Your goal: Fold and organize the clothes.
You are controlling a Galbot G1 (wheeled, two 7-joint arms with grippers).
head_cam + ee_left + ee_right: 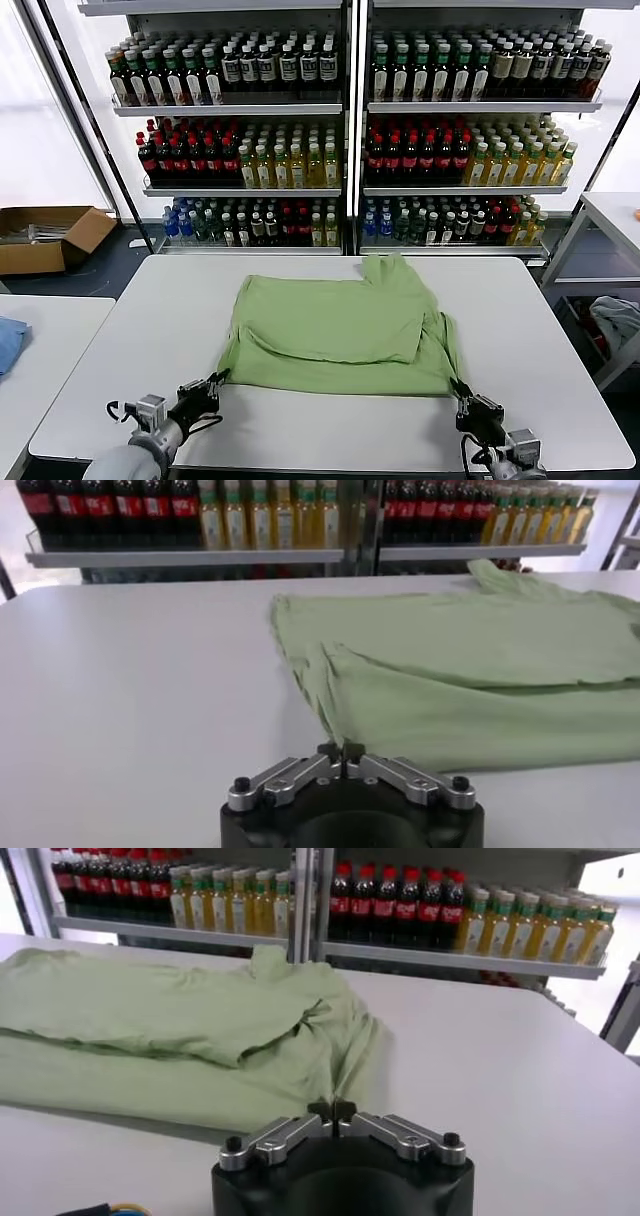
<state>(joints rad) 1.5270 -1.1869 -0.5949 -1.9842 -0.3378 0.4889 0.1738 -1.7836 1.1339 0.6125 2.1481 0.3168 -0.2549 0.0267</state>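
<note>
One light green T-shirt lies partly folded on the white desk, spread across its middle, collar end toward the right, one sleeve doubled over the body.

Left to right:

- Blue cloth: on a second desk at the far left edge, well apart from the T-shirt.
- Cardboard box: open, on the floor behind that second desk.
- Left hand: at the near left corner of the T-shirt, low over the desk. The left wrist view shows its fingers brought together, with the corner of the green fabric pinched between the tips and pulled up into a small peak.
- T-shirt body: one long side runs along the near side between the two hands; the fabric lies flat apart from soft creases.
- Right hand: at the near right corner of the T-shirt. The right wrist view shows its fingers closed together on the fabric edge.
- Shelves of bottles: behind the desk, several rows, dark, red and yellow drinks.
- Grey-white cloth bundle: at the far right, beyond the desk edge.
</note>
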